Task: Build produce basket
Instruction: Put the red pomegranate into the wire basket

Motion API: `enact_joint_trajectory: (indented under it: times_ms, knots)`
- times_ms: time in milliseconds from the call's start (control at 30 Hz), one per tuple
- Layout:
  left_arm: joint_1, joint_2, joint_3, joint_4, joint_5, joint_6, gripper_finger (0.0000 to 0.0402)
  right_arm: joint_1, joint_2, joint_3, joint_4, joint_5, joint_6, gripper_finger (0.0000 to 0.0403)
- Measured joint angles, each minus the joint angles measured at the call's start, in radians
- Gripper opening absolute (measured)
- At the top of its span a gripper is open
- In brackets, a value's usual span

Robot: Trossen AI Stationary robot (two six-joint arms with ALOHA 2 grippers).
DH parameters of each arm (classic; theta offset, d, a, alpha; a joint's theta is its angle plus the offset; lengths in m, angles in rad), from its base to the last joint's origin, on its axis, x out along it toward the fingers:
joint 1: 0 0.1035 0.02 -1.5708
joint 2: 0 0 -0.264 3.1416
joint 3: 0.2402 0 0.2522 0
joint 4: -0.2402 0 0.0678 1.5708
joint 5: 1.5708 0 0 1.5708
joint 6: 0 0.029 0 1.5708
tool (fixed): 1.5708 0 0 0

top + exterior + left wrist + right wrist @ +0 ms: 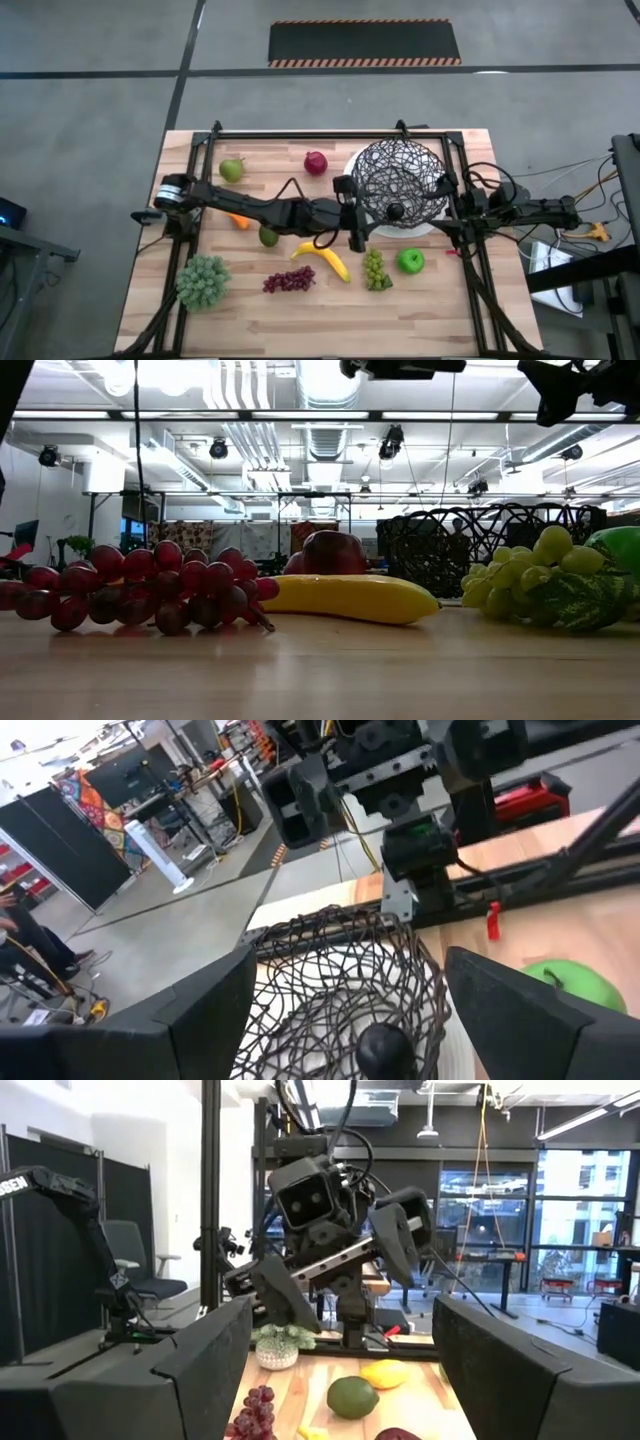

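Your left gripper (352,215) hangs wide open and empty beside the basket (398,180), which holds one dark fruit (395,211); the right gripper (447,205), also open, waits opposite; next, reach for the banana (325,258)

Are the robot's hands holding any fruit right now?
No. The left gripper hangs open beside the basket, with nothing between its fingers. The right gripper is open on the basket's other side, empty too.
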Motion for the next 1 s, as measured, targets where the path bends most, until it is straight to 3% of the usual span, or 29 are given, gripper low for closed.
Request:
enact_joint_trajectory:
  times_ms: [267, 600, 800, 1000]
  knots:
    - [-0.008, -0.060, -0.100, 0.016, 0.000, -0.015, 0.0305, 0.000, 0.004, 0.000, -0.012, 0.019, -0.010, 0.0290]
    - [-0.014, -0.219, -0.329, 0.163, 0.001, -0.046, 0.0305, 0.000, 0.027, -0.004, -0.030, 0.054, -0.018, 0.0286]
    - [-0.019, -0.317, -0.476, 0.226, 0.002, -0.087, 0.0305, 0.000, 0.112, -0.006, 0.001, 0.074, -0.026, 0.0271]
    - [-0.020, -0.397, -0.610, 0.307, 0.003, -0.087, 0.0305, 0.000, 0.238, -0.006, 0.138, 0.080, -0.006, 0.0252]
